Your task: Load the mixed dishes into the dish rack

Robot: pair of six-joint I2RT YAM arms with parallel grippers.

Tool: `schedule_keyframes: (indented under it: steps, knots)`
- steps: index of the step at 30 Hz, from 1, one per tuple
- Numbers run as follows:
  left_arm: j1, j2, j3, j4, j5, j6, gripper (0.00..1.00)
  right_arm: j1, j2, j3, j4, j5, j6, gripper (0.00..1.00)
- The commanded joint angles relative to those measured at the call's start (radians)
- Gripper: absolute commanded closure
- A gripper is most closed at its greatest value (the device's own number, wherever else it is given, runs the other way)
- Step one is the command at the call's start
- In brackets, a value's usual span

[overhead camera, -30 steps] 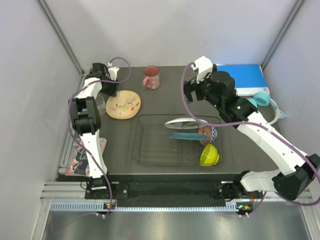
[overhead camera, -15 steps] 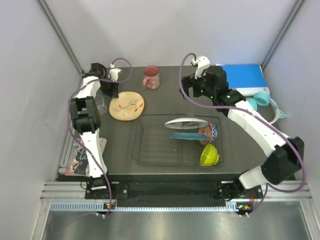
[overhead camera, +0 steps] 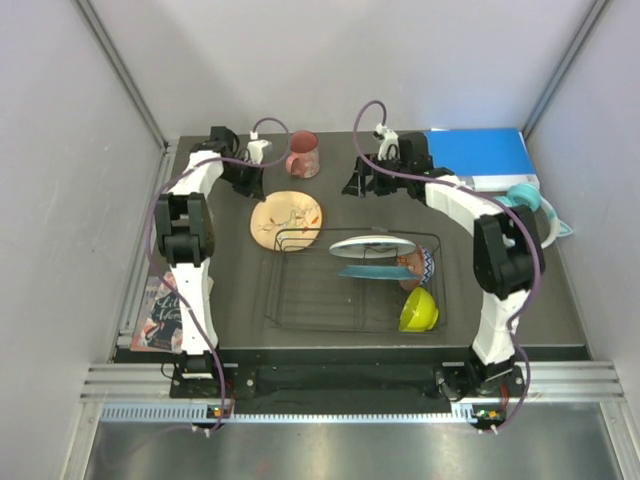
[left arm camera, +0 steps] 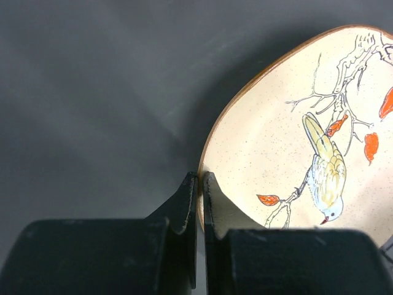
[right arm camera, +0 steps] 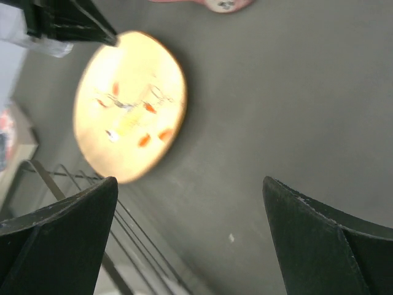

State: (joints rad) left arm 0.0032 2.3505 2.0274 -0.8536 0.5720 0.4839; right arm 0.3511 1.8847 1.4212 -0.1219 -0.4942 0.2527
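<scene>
Cream-yellow and painted with a bird, the floral plate (overhead camera: 287,218) is the thing in hand. At the far left, the left end effector (overhead camera: 252,186) pinches the plate's far-left rim. In the left wrist view its two black fingers (left arm camera: 189,203) are nearly together, with only the thin rim between them. From that grip the plate stretches away to the right and toward the near edge, lying low over the counter (overhead camera: 230,285). It is roughly flat, its painted face up.

The plate's near-right edge reaches the far-left corner of the rack (overhead camera: 350,285). Whether it rests on the wire or only overlaps it from above, I cannot tell. The rack lies on the line running from the grip across the plate, but I judge the right arm the one to finish the job. The move will probably mean carrying the plate further right and tipping it onto its edge to drop between the upright slots.

Further right, the mug (overhead camera: 302,155) stands at the far side, apart from the plate. The right end effector (overhead camera: 356,185) hovers over bare counter beyond the rack with its fingers spread wide and nothing between them. In the right wrist view the floral plate sits ahead of it and to the left.

In the rack's right half a white plate (overhead camera: 372,244) and a teal plate (overhead camera: 375,271) are loaded. The left slots look free.
</scene>
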Motion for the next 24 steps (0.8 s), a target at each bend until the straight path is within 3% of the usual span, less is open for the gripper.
schedule_keyframes:
  steps: [1, 10, 14, 16, 22, 24]
  knots:
    - [-0.035, -0.034, 0.040, -0.019, 0.051, -0.019, 0.98, -0.017, 0.144, 0.151, 0.096, -0.268, 0.105, 0.00]
    - [-0.049, -0.039, -0.019, 0.074, 0.052, -0.067, 0.96, -0.012, 0.401, 0.364, -0.057, -0.267, 0.111, 0.00]
    - [-0.049, -0.040, -0.026, 0.111, 0.052, -0.087, 0.88, 0.008, 0.439, 0.386, -0.096, -0.230, 0.088, 0.00]
    - [-0.049, -0.043, -0.026, 0.134, 0.051, -0.106, 0.77, 0.020, 0.455, 0.397, -0.111, -0.222, 0.077, 0.00]
    - [-0.048, -0.082, -0.032, 0.142, 0.039, -0.128, 0.60, 0.057, 0.516, 0.427, -0.130, -0.236, 0.088, 0.03]
    - [-0.043, -0.120, -0.051, 0.145, 0.014, -0.117, 0.50, 0.066, 0.531, 0.444, -0.150, -0.238, 0.086, 0.03]
